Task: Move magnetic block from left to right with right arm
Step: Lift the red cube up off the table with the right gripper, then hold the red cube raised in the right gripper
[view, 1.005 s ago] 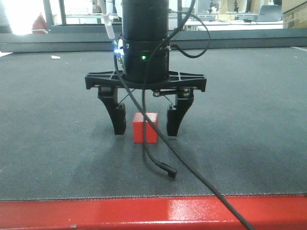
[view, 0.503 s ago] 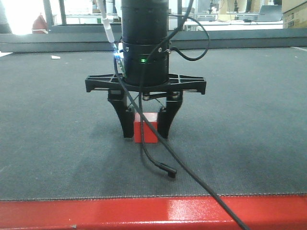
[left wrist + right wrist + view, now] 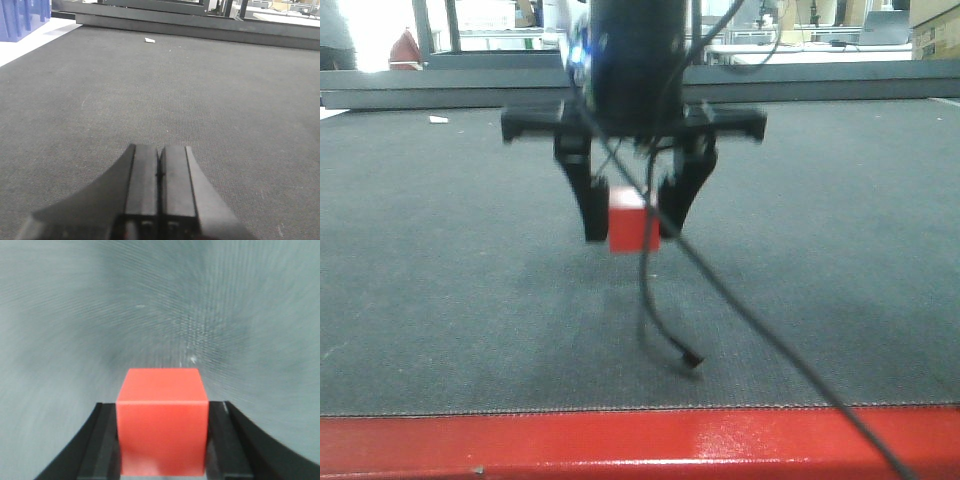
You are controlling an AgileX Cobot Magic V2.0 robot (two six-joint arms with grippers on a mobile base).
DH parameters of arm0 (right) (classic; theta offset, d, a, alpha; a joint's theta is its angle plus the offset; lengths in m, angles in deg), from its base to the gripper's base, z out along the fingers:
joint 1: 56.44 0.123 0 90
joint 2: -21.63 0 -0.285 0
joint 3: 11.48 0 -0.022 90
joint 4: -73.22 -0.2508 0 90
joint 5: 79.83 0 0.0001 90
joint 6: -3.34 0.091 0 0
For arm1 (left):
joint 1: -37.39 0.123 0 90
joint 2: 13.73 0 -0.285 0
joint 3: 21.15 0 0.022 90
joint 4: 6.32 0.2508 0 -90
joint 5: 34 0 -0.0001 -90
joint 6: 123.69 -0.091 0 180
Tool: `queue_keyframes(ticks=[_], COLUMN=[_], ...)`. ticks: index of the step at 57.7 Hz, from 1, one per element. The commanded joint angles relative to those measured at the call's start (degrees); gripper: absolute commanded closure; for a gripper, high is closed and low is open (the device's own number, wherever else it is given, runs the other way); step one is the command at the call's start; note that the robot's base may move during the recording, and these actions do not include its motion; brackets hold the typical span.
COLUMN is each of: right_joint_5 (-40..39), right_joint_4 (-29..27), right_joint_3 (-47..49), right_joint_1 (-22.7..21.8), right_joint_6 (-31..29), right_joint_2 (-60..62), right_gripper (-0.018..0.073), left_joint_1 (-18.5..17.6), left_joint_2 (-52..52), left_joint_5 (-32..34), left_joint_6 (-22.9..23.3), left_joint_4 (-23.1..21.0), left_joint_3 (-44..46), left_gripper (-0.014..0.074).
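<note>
Pinching magnetic block [image 3: 634,221] aloft — R fingers [image 3: 588,205] downward

Dark grey woven mat [image 3: 440,300] covers work surface. Glossy red edge strip [image 3: 620,445] along near side, dark low rail [image 3: 440,95] along far side. Small white scrap [image 3: 149,40] on mat near rail. Blue crate [image 3: 22,17] beyond mat corner. Cardboard box [image 3: 932,30] at upper right. Background very bright.

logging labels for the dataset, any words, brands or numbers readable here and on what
None can be read.
The magnetic block in the right gripper has plain red faces.
The left gripper shows no marking.
The cardboard box at the back is too blurred to tell.
</note>
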Motion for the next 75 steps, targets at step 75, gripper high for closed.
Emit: queue_keyframes(ticks=[75], right_joint_5=[-45.5], right_joint_4=[-5.0], right_joint_3=[-66.3], right_joint_1=[-38.6], right_joint_6=[-39.9], right_joint_2=[77.6], right_gripper=[0.0256], left_joint_1=[-0.4], left_joint_2=[0.7], left_joint_5=[4.8], left_joint_6=[0.0], left_joint_4=[-0.5], left_joint_3=[-0.6], left_gripper=[0.0722])
